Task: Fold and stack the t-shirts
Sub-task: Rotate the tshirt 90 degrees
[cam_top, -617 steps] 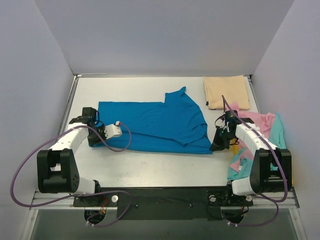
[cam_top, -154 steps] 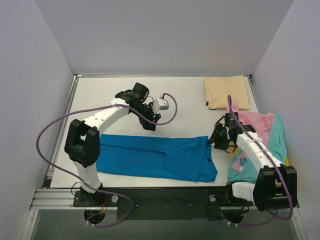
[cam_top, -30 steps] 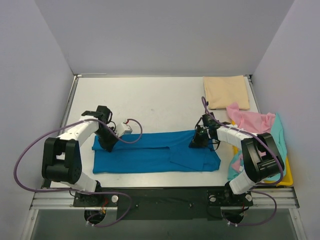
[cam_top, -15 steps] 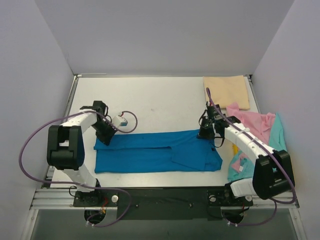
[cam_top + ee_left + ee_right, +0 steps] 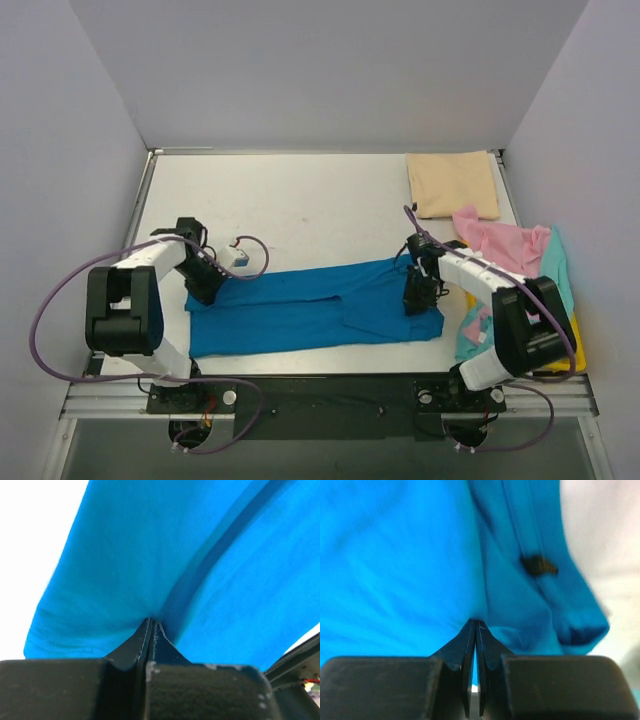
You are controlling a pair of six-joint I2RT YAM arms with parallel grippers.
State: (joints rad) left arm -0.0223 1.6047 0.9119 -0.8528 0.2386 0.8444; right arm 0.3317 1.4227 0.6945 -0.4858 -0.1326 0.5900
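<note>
Mid-fold: my left gripper [image 5: 151, 624] and right gripper [image 5: 476, 622] clamp the blue shirt [image 5: 300, 305] stretched between them; next, I reckon, an even carry-over.

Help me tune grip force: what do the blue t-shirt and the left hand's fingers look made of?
Blue t-shirt: soft matte knit cloth, probably cotton jersey; it puckers into folds at the pinch. Fingers of the left hand: rigid matte black, likely moulded plastic; sharp edges with pale scuffs, though coated metal is possible.
</note>
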